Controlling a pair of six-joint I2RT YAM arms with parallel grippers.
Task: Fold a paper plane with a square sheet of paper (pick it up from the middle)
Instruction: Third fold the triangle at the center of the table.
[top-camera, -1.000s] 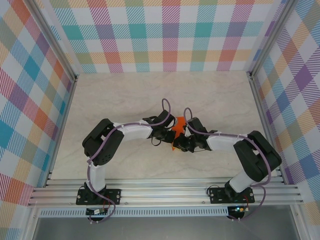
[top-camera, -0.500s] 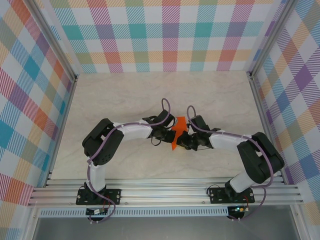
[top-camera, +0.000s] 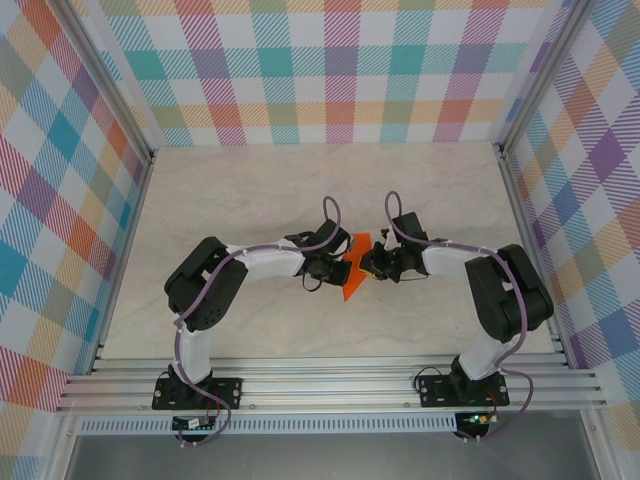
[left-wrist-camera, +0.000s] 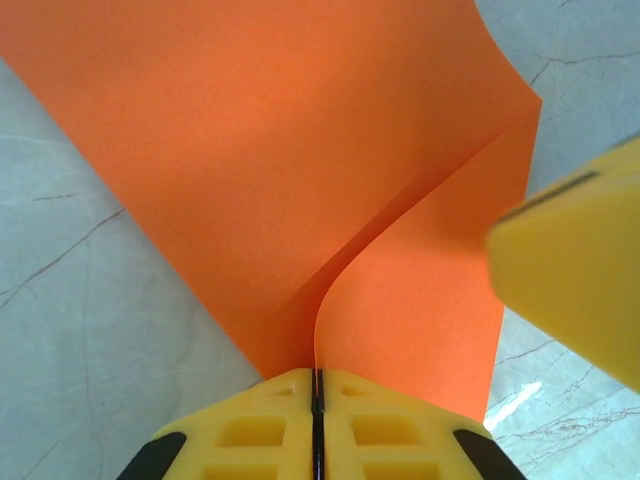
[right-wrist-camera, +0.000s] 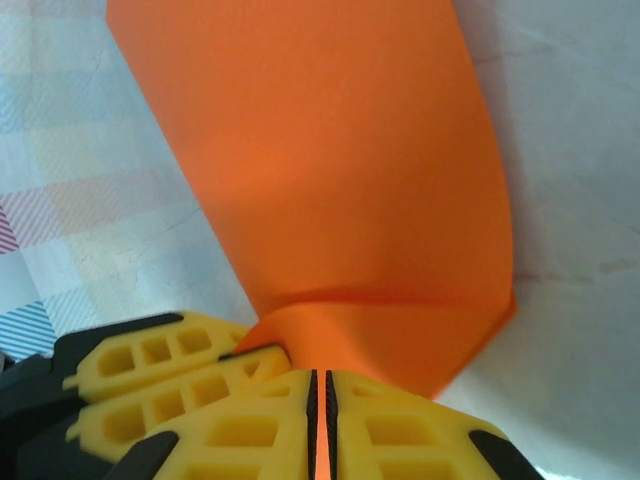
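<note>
Mid-bench, my left claw (top-camera: 338, 266) and my right claw (top-camera: 367, 265) meet almost nose to nose over the bench (top-camera: 250, 190), the left clamped shut on the orange sheet (top-camera: 350, 285) that lies between them, the right slightly open and empty. The sheet, partly folded, runs away from my bases toward the far wall, its long axis crossing the line that joins the two claws, with one pointed end trailing toward me and slightly left. The left arm is nearer: only it has the paper in its fingertips. From the left wrist, the left claw (left-wrist-camera: 316, 378) pinches a doubled edge, two layers of the orange sheet (left-wrist-camera: 250, 150) curling apart just beyond the closed jaws, and a finger of the right claw (left-wrist-camera: 570, 290) crowds in from the side. From the right wrist, the right claw (right-wrist-camera: 320, 375) is slightly open over the sheet (right-wrist-camera: 340, 180) just below a soft crease, the left claw (right-wrist-camera: 150, 370) pressed close beside it. Both my elbows are swung outward and my forearms reach inward, level and low. I judge that any coming fold depends on the two claws keeping this closeness; whether the near tip touches the bench I cannot tell.
</note>
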